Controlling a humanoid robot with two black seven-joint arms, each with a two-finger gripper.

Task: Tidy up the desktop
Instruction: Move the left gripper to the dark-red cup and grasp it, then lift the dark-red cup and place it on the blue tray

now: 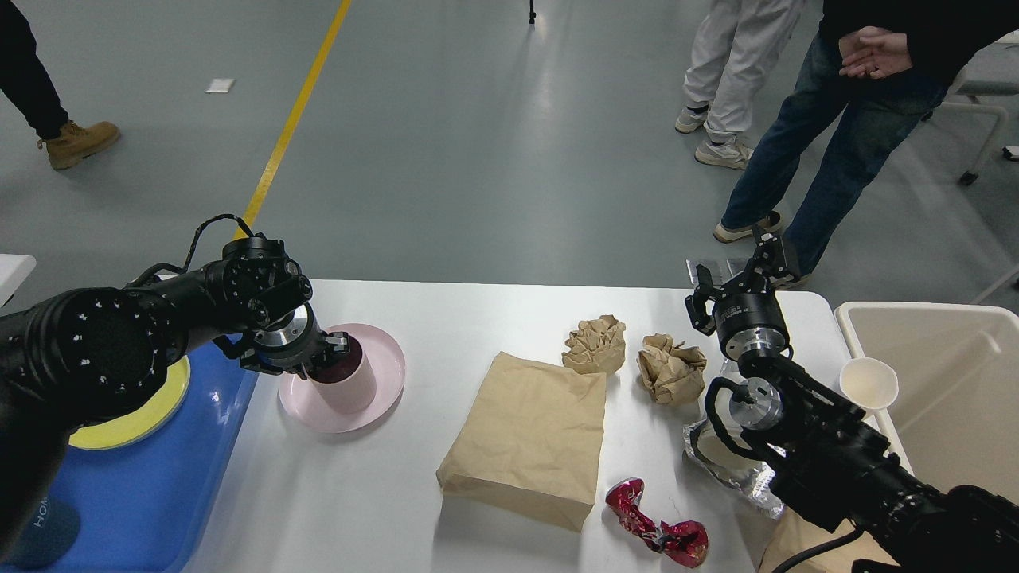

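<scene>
Tabletop, white, matte, round-cornered, spans the near view between blue tray and beige bin. Brown paper bag lies mid-surface, pink plate left. Left gripper: jaws clamped on pink cup; lift straight, sparing the plate. Right gripper: jaws apart, empty.

Black arms, silver wrist rings, white dot marks, looped black cables.

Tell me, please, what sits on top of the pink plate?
A pink cup stands on the pink plate, with the left claw at its rim. The arm hides the plate's left edge and part of the cup's inside.
</scene>
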